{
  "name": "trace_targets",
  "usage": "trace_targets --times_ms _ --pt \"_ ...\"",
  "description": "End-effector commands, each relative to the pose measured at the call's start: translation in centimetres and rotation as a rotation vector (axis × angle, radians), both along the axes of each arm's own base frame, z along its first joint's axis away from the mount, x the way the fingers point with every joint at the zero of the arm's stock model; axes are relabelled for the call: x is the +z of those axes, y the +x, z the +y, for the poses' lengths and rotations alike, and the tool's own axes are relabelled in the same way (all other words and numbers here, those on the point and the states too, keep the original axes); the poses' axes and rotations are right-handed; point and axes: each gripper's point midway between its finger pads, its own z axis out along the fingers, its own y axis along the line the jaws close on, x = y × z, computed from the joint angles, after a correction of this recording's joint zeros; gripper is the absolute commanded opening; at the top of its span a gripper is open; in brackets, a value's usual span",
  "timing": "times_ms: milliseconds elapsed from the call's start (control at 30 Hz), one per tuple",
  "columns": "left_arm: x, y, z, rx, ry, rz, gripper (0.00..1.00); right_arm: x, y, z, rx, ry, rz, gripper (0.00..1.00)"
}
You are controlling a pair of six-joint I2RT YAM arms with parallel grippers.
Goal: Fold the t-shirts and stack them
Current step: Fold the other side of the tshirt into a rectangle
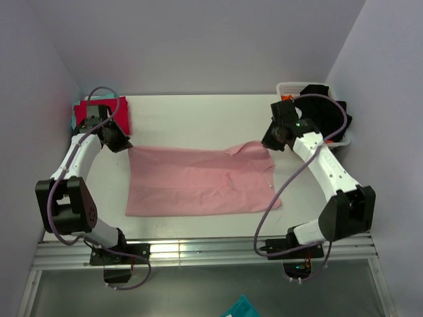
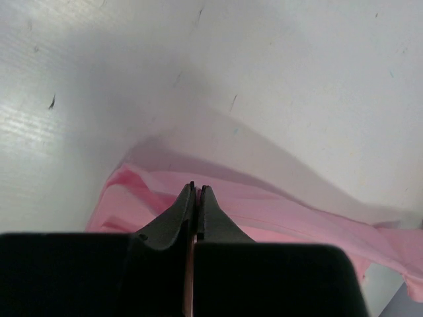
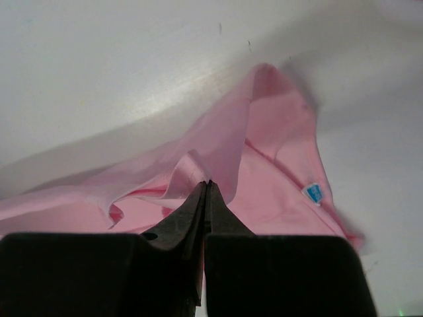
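Note:
The light pink t-shirt [image 1: 198, 181] lies spread across the middle of the white table. My left gripper [image 1: 127, 146] is shut on its far left corner, and in the left wrist view the fingers [image 2: 197, 188] pinch pink cloth [image 2: 277, 211]. My right gripper [image 1: 269, 144] is shut on its far right corner, where the cloth is bunched. In the right wrist view the jaws [image 3: 208, 183] clamp a fold of the shirt [image 3: 277, 165] near its blue label [image 3: 314, 192]. The red t-shirt [image 1: 102, 112] lies at the back left corner. A teal cloth [image 1: 241, 308] shows at the bottom edge, below the table.
A white basket [image 1: 291, 89] with dark cloth [image 1: 330, 109] stands at the back right, behind the right arm. Grey walls close in the table on three sides. A metal rail [image 1: 198, 251] runs along the front edge.

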Motion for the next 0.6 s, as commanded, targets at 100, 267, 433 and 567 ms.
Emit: trace_targets --times_ms 100,267,433,567 --pt "1.1 -4.6 0.6 0.029 0.071 0.003 0.00 -0.5 -4.9 0.4 0.005 0.046 -0.046 0.00" --pt "0.3 -9.2 0.9 0.071 0.112 0.063 0.04 -3.7 -9.9 -0.1 -0.021 0.059 0.006 0.00" --pt "-0.2 -12.6 1.5 0.161 0.123 0.101 0.34 -6.2 -13.2 -1.3 -0.090 0.052 0.058 0.00" --pt "0.4 -14.3 1.7 0.185 0.137 0.085 0.99 -7.7 -15.3 -1.9 -0.104 0.042 0.104 1.00"
